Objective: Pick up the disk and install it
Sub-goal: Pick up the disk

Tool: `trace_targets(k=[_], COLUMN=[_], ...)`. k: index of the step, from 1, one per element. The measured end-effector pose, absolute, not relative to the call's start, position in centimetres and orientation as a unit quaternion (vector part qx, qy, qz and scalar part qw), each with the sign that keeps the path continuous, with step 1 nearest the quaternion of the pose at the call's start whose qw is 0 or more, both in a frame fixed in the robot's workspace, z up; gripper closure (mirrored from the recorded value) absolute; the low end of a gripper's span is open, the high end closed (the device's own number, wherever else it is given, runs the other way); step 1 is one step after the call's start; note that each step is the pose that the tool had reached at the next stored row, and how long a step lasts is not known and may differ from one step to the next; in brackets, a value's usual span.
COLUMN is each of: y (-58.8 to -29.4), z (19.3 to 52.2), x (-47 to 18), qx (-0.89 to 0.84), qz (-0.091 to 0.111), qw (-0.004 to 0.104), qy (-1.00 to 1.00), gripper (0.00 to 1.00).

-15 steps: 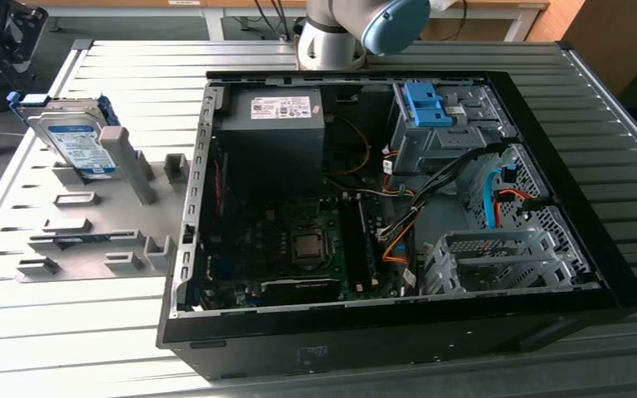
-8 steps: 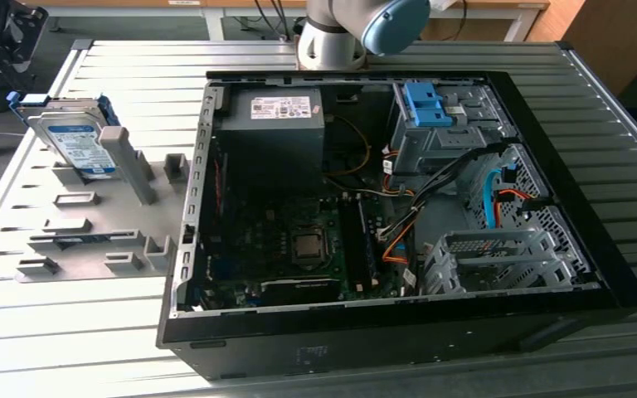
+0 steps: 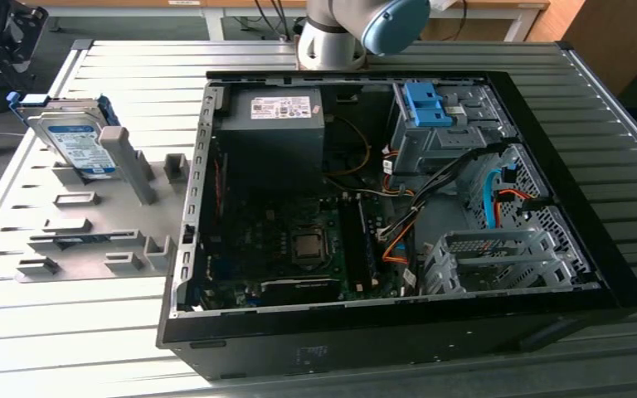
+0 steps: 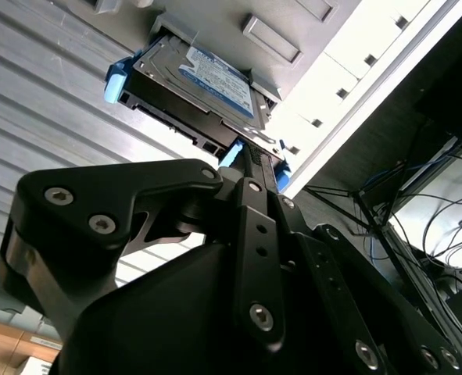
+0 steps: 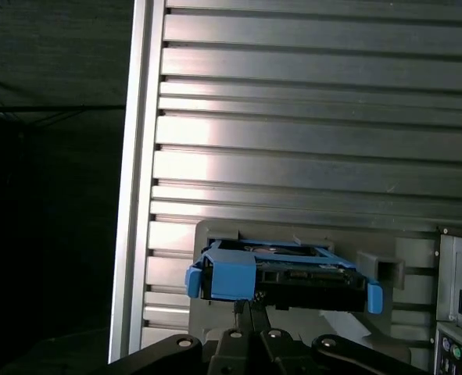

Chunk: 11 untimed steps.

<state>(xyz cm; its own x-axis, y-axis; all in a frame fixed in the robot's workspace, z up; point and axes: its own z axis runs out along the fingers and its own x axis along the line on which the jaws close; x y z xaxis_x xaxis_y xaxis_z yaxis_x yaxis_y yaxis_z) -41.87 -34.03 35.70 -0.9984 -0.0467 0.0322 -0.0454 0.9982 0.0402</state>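
Observation:
The disk (image 3: 75,141), silver with a white-and-blue label and blue rails, stands tilted on edge in a slot at the far end of a grey fixture (image 3: 86,240), at the exterior view's left. Both wrist views show the disk (image 4: 207,86) (image 5: 281,273) ahead of my gripper (image 4: 258,160) (image 5: 250,308), a short way off and not touching it. The black fingers look shut together with nothing between them. The arm's joint (image 3: 347,29) shows at the back edge of the table.
An open black computer case (image 3: 584,249) lies on the ribbed metal table (image 3: 75,348), beside the fixture. Inside are a motherboard, cables, a grey power supply (image 3: 279,124) and a metal drive cage with a blue bracket (image 3: 424,104). The fixture has several raised blocks.

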Motion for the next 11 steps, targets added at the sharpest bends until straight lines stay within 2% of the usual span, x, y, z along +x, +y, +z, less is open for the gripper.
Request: trace_targets(k=[11], y=[-34.04], z=[35.70], x=[-41.87], qx=[0.035], qz=[-0.019], qw=[0.017], qy=[-0.999], gripper=[0.89])
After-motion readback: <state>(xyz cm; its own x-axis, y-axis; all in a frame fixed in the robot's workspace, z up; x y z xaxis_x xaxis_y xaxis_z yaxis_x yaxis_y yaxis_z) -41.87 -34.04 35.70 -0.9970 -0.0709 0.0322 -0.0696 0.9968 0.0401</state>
